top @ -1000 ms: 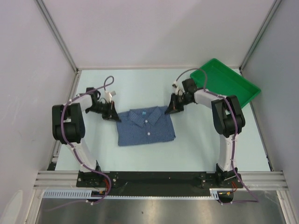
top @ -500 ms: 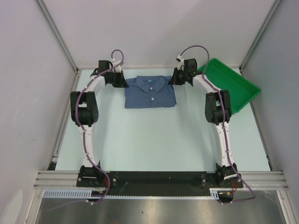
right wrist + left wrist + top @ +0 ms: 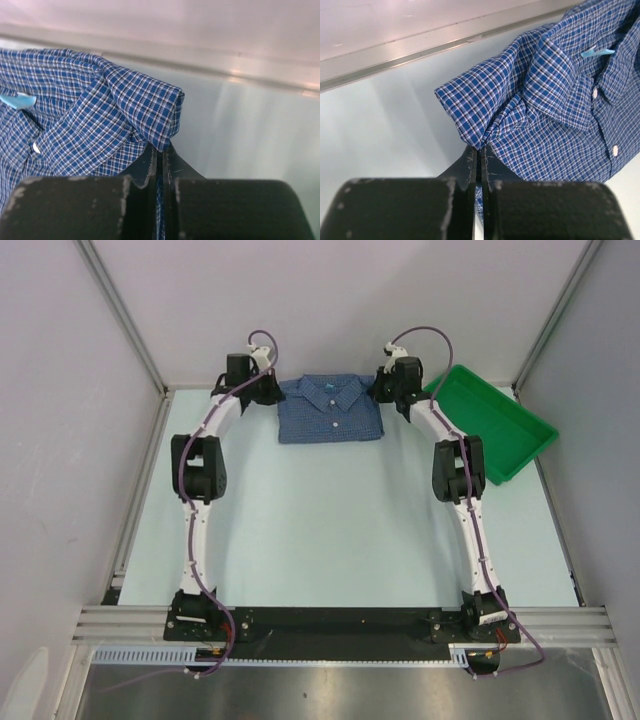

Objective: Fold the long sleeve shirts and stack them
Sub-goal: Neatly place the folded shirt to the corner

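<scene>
A folded blue checked long sleeve shirt (image 3: 330, 410) lies at the far edge of the table, collar toward the back wall. My left gripper (image 3: 268, 398) is shut on its left shoulder corner, and the cloth (image 3: 520, 100) bunches up right at the fingertips in the left wrist view. My right gripper (image 3: 381, 396) is shut on the right shoulder corner, where a fold of the shirt (image 3: 100, 115) rises from the jaws in the right wrist view. Both arms are stretched far forward.
A green plastic tray (image 3: 508, 430) sits at the back right, just right of the right arm. The back wall's metal rail (image 3: 420, 47) runs close behind the shirt. The pale table (image 3: 330, 530) spreads out in front of it.
Both grippers have carried the shirt from the middle of the table to its far edge, keeping their hold on the shoulder corners. The arms have stretched out.
</scene>
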Tool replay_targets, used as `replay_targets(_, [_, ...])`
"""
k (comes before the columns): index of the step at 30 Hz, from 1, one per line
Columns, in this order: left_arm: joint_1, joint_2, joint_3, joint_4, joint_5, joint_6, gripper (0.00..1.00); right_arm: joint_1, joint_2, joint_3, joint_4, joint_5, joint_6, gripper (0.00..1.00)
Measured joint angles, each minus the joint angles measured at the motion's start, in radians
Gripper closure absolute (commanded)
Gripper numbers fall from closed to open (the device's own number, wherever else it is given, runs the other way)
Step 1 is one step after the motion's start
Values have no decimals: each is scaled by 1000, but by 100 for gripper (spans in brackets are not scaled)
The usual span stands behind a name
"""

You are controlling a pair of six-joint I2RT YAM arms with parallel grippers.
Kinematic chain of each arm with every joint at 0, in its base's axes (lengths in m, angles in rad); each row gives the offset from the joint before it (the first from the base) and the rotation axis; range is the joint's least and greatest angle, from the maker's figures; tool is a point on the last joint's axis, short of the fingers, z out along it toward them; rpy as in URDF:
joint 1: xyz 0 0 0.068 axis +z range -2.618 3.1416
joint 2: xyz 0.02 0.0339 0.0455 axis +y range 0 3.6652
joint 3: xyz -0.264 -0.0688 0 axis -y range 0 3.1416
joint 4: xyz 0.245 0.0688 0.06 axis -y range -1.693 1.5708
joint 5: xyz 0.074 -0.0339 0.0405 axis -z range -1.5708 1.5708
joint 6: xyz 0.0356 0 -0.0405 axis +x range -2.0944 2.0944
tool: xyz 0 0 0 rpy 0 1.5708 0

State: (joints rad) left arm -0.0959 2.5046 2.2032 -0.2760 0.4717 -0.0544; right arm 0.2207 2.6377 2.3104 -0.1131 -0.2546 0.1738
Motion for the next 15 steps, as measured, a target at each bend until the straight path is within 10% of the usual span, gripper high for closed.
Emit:
replay_targets(3, [0,14,3,11,-6,-1,98,1,29,38,25,13,-11,96])
replay_targets(5, [0,28,11,17,-15,-2,88,3,39,39,33,21,-14,76])
replay_targets(12, [7,48,40,24,-81,-6,24,-3,44,39,39,76,-24,3])
replay_targets(15, [17,48,87,19,-109,11,1,-14,39,39,50,82,-30,0])
